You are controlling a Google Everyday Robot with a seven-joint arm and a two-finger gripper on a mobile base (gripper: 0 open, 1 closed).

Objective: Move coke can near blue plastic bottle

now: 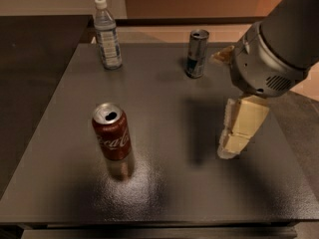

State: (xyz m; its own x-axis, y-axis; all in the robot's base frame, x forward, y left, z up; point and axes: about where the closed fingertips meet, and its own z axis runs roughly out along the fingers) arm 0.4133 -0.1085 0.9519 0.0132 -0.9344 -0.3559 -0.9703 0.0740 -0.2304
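Observation:
The coke can [111, 132] stands upright at the front left of the dark table [164, 193]; it is red with white script and an opened silver top. The blue plastic bottle [107, 35], clear with a white cap, stands at the far left corner. My gripper [223, 103] hangs over the right side of the table, well to the right of the coke can and apart from it. It is open and empty: one cream finger [238, 128] points down toward the table, and the tip of the other shows behind the grey wrist.
A slim silver and dark blue-green can [197, 54] stands at the far middle of the table, just left of my wrist [269, 59]. The table's front edge runs along the bottom of the view, and a darker surface lies to the left.

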